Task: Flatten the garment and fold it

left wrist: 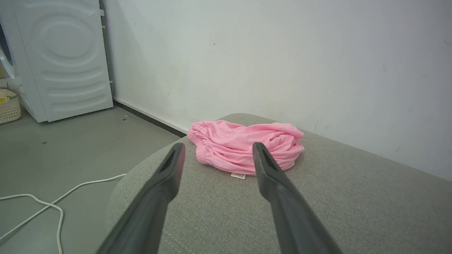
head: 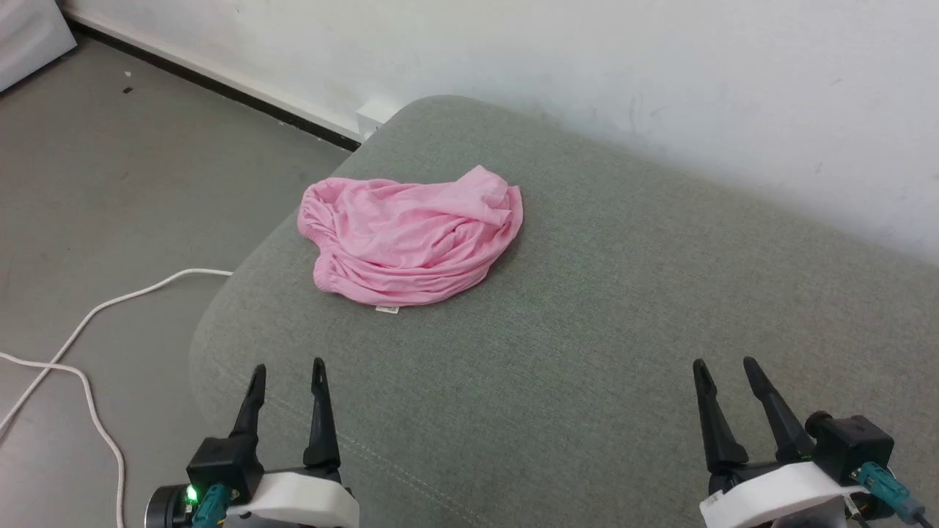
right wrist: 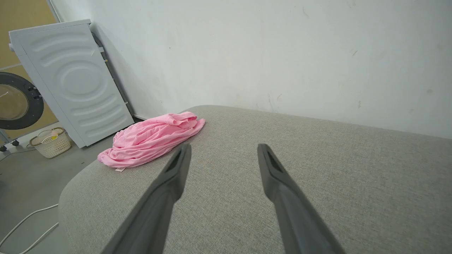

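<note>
Bare room corner: a grey-green upholstered seat against a scuffed white wall.
Ahead of the left claw and off to its left lies grey floor with a white cable; farther that way stand a white washing machine and a woven basket.

No text can be read. The small white fabric tag at the near edge of the crumpled light pink jersey garment bears faint print, too small to make out.
</note>
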You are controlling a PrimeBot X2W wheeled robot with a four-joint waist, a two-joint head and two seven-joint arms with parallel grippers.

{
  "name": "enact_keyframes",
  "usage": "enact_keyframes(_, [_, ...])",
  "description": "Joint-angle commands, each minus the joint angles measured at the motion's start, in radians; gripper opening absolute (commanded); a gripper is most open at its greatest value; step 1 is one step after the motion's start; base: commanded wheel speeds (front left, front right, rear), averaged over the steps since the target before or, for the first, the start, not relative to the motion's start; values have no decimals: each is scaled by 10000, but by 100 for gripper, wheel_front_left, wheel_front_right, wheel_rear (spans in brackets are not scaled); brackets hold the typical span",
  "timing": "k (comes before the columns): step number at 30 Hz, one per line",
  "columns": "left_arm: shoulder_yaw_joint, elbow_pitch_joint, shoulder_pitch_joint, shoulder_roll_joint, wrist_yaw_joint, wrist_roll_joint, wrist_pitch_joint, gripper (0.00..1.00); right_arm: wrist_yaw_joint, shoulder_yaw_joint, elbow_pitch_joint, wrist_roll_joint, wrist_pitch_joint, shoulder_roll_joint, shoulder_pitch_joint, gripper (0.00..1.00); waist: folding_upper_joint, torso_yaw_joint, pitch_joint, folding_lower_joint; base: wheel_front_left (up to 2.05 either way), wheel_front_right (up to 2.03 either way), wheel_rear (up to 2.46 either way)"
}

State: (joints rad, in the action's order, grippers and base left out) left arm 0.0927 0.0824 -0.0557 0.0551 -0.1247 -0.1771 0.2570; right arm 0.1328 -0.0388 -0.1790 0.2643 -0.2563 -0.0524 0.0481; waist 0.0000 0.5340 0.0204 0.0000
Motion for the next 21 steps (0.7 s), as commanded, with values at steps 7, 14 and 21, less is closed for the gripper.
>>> enact_keyframes(7, [7,184,162,-38,170,7,47,100,-21,0,13,15,-55,22,101,100,0,-24,-40,0,0,0,0])
enact_keyframes(14, [-426,966,1702,252,711,-225,47,100,-21,-3,94,-167,-55,22,-80,100,0,-257,-396,0,0,0,0])
enact_keyframes(21, [-980,2679,4469,670,1491,-1449,-1100,100,-21,319,297,-748,-55,22,-472,100,0,-951,-1478,0,0,0,0])
